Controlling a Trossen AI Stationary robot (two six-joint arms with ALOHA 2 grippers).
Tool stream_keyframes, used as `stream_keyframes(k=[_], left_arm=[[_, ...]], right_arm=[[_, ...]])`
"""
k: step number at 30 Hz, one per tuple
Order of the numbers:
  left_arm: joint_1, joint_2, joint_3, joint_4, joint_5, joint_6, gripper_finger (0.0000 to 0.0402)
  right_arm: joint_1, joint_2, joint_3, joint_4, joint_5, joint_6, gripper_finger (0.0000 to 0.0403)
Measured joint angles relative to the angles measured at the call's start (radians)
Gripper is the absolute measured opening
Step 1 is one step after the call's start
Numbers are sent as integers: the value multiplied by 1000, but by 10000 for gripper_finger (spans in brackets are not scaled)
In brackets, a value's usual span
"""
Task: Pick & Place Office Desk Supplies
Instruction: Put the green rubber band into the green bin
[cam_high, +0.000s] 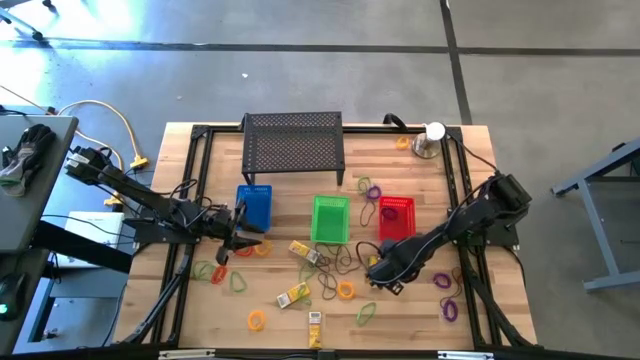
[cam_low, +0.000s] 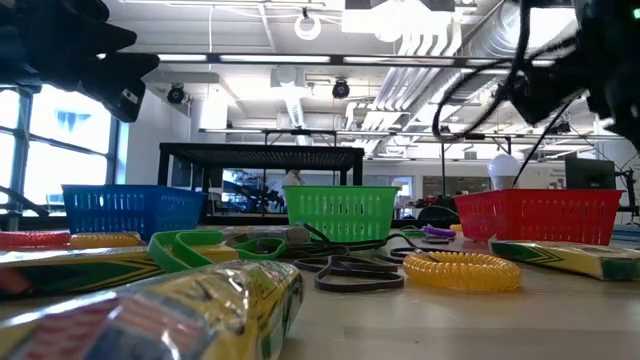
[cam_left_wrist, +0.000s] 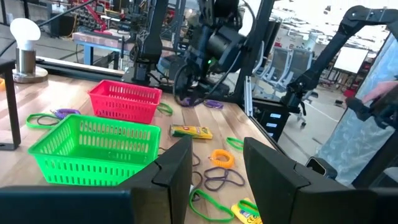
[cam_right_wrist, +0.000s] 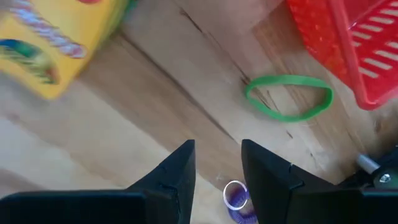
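A yellow crayon-style packet in clear wrap (cam_low: 170, 310) lies closest to the low camera, blurred, with a coiled orange loop (cam_low: 462, 270) and a dark elastic loop (cam_low: 348, 276) just beyond it on the wooden table (cam_high: 400, 320); behind these stand the blue basket (cam_low: 130, 208), the green basket (cam_low: 342, 212) and the red basket (cam_low: 540, 215) in a row, all apart from one another; a black mesh shelf (cam_high: 294, 148) sits at the table's far side, and a silver cup with a white ball (cam_high: 432, 140) near its far right corner; loops in orange, green and purple and several yellow packets lie scattered over the near half of the table, with a purple loop in the red basket; the left gripper (cam_high: 240, 238) hangs just in front of the blue basket, its fingers (cam_left_wrist: 177, 171) parted with nothing between them; the right gripper (cam_high: 380, 272) is low over the table in front of the red basket, fingers (cam_right_wrist: 180, 171) likewise apart and empty, near a green loop (cam_right_wrist: 289, 96) and above a small purple coil (cam_right_wrist: 236, 198).
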Motion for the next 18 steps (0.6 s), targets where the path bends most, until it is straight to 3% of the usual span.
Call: stream_keyframes(k=[10,13,18], left_arm=[[0,0,0,8,-5,5,140],[0,0,0,11,-5,6,140],[0,0,0,16,-5,6,140]], right_arm=[[-7,-7,-168,74,34,-67,119],[-6,-8,-182,79,88,-90,119],[-6,-10,-189,85,90,-163,119]])
